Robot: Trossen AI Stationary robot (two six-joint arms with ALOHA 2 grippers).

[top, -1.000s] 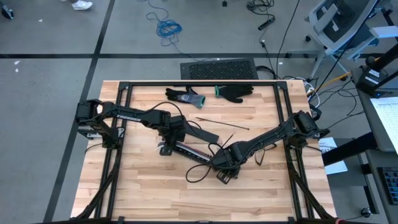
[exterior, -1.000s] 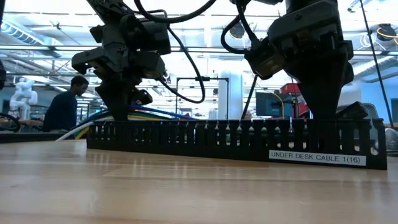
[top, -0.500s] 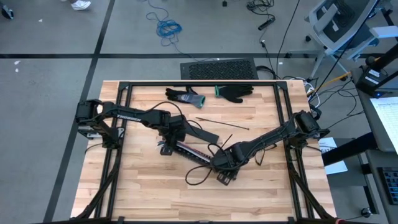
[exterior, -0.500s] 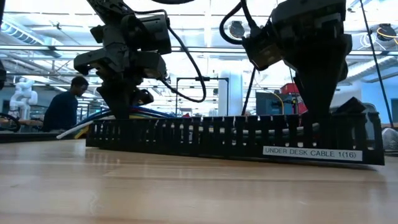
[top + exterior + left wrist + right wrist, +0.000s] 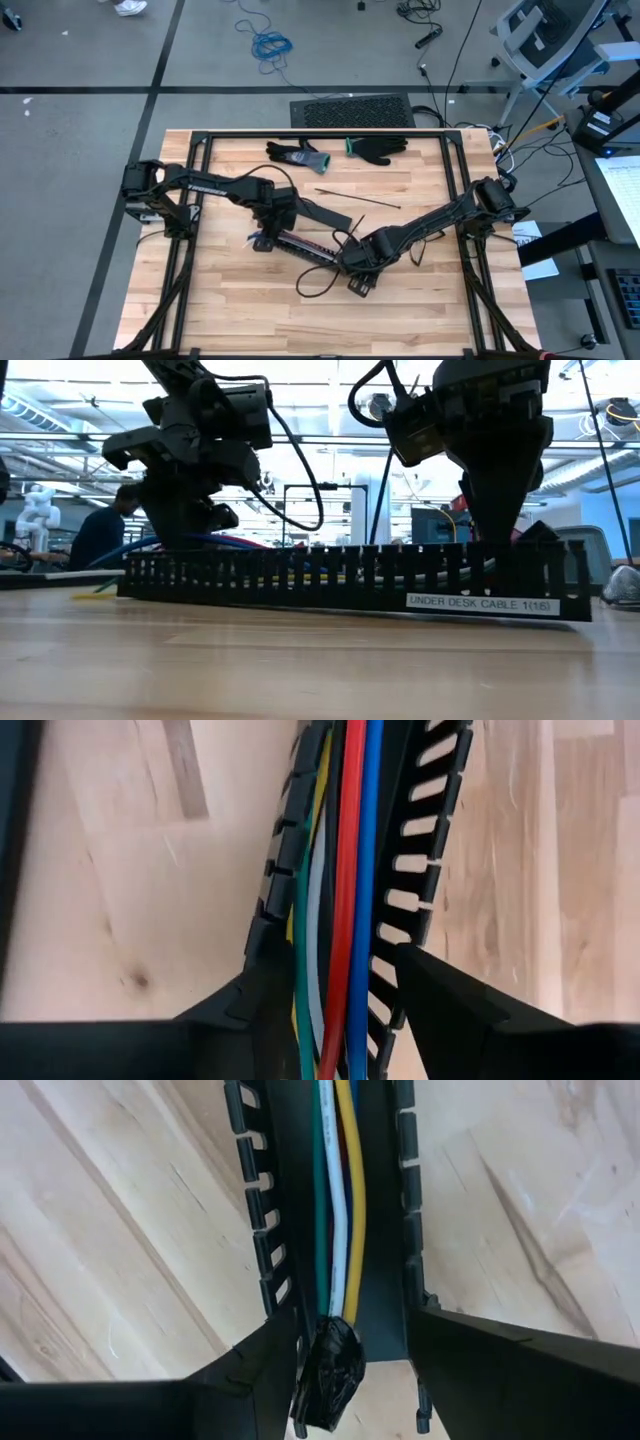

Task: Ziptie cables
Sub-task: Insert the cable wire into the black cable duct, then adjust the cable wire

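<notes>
Left wrist view: cables [image 5: 345,900] run between open left gripper [image 5: 335,995] fingers.

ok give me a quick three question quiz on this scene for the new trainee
1. True or false: the cables lie inside the black slotted duct.
2. What straddles the duct's taped end? A) left gripper B) right gripper C) a person's hand
3. Fill in: two ___ lie at the table's far edge.

Key
1. True; red, blue, green, yellow and white wires run along its channel.
2. B; the right gripper has a finger outside each wall, by the black tape wad. The left gripper straddles the other end.
3. gloves.
</notes>
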